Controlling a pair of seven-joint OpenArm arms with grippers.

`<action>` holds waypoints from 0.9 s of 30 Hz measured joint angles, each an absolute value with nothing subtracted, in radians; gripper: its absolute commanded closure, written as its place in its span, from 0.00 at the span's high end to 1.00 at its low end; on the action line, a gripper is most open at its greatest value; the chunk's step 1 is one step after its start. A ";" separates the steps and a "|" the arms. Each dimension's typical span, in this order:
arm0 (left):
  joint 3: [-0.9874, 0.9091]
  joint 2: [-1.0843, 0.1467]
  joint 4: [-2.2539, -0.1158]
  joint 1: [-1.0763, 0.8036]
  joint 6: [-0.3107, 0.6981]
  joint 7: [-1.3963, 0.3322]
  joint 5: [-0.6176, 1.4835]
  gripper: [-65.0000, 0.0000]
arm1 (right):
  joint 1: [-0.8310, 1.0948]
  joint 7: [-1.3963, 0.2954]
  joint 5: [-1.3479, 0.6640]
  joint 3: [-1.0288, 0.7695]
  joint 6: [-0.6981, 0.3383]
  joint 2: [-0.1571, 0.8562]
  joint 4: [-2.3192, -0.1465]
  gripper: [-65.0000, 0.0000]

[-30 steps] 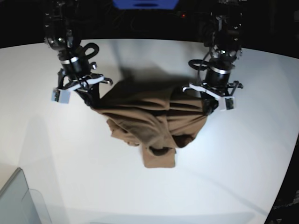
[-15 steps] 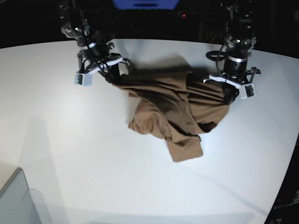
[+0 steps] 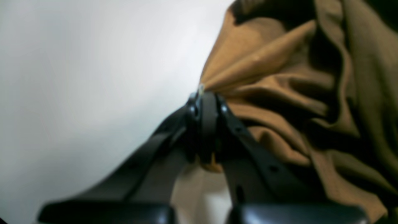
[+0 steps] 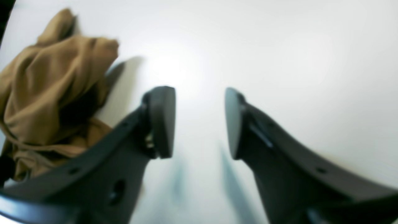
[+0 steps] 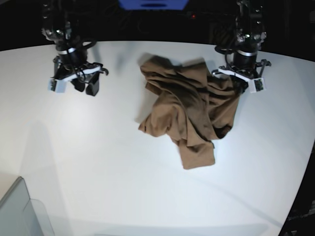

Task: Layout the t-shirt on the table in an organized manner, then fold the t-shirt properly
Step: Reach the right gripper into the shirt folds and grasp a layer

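Note:
The brown t-shirt lies crumpled on the white table, right of centre in the base view. My left gripper is at the shirt's far right edge, shut on a bunched fold of it. In the left wrist view the left gripper pinches the t-shirt, whose pleats fan out from the tips. My right gripper hovers at the table's far left, open and holding nothing, well apart from the cloth. The right wrist view shows the right gripper over bare table, with the t-shirt off to its left.
A grey translucent bin corner sits at the near left of the table. The table's curved edge runs down the right side. Dark background lies beyond the far edge.
My right gripper opened, let go of the shirt and moved away to the left. The released side dropped onto the table. My left gripper kept its hold and shifted slightly toward the far edge.

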State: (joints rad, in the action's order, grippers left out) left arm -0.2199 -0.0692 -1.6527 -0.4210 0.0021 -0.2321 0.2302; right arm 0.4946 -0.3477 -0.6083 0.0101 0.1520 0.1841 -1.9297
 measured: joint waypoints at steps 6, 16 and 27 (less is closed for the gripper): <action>-0.214 -0.069 -1.653 -0.434 0.003 -0.233 0.230 0.00 | 0.499 -0.333 -0.609 -0.003 0.154 0.189 -2.030 0.49; -0.215 -0.073 -1.579 -0.439 0.004 -0.226 0.228 0.00 | 0.194 -0.341 -0.603 0.494 0.155 0.267 -2.019 0.49; -0.214 -0.072 -1.587 -0.451 0.004 -0.228 0.221 0.00 | -0.108 -0.348 -0.605 0.828 0.158 0.176 -1.704 0.49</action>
